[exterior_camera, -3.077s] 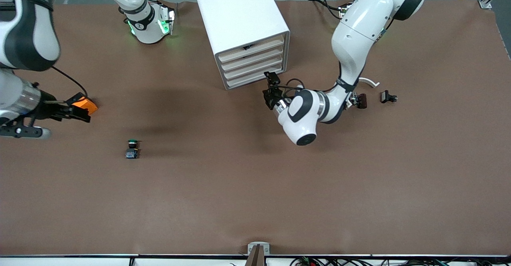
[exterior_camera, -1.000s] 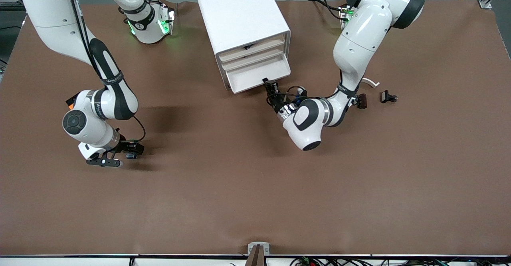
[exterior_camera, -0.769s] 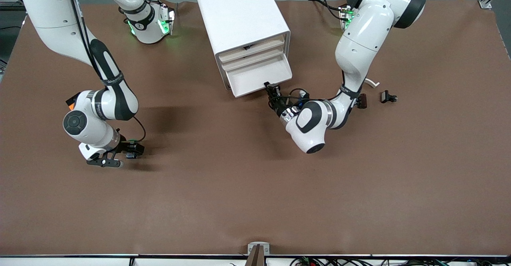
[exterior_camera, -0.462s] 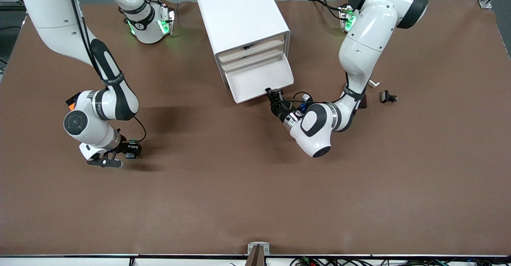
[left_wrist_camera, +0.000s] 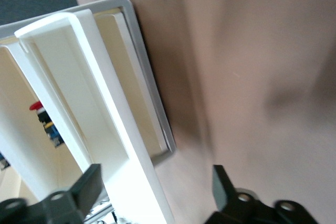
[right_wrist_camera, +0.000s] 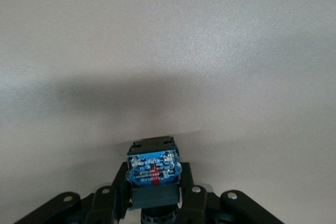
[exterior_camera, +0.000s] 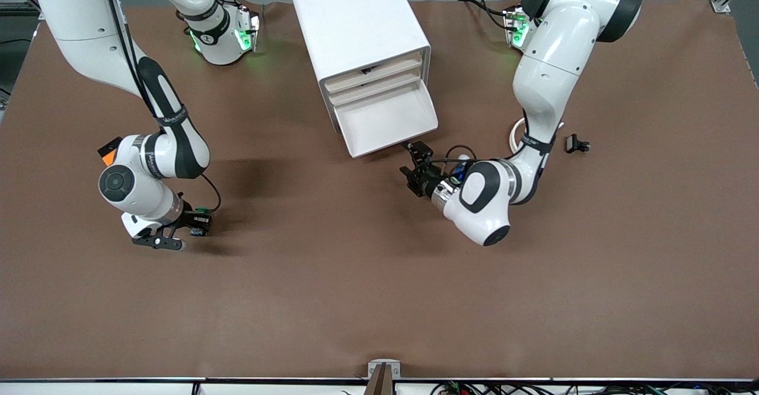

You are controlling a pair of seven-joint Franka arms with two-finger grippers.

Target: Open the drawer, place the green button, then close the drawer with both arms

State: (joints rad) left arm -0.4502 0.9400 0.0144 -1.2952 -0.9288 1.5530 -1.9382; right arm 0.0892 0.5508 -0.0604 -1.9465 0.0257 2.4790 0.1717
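Observation:
The white cabinet [exterior_camera: 356, 21] stands at the robots' side of the table. Its third drawer [exterior_camera: 385, 123] is pulled out, and its white tray shows nothing in it. My left gripper [exterior_camera: 416, 163] is open, low over the table just off the drawer's front corner. In the left wrist view the drawer's white front rim [left_wrist_camera: 131, 145] runs between my spread fingers [left_wrist_camera: 90, 181]. My right gripper [exterior_camera: 195, 226] is shut on the button [exterior_camera: 201, 222], low at the table toward the right arm's end. The right wrist view shows the button's blue base [right_wrist_camera: 153, 167] clamped between the fingers [right_wrist_camera: 191, 195].
An orange cube [exterior_camera: 109, 150] lies by the right arm's elbow, partly hidden. A small black part [exterior_camera: 576, 143] and a white arc [exterior_camera: 514, 135] lie near the left arm. A red-capped part [left_wrist_camera: 38, 107] sits in an upper drawer.
The left gripper drew the drawer from closed to well out, then let go and is still opening at its front. The right gripper came from the orange cube to the button and closed on it.

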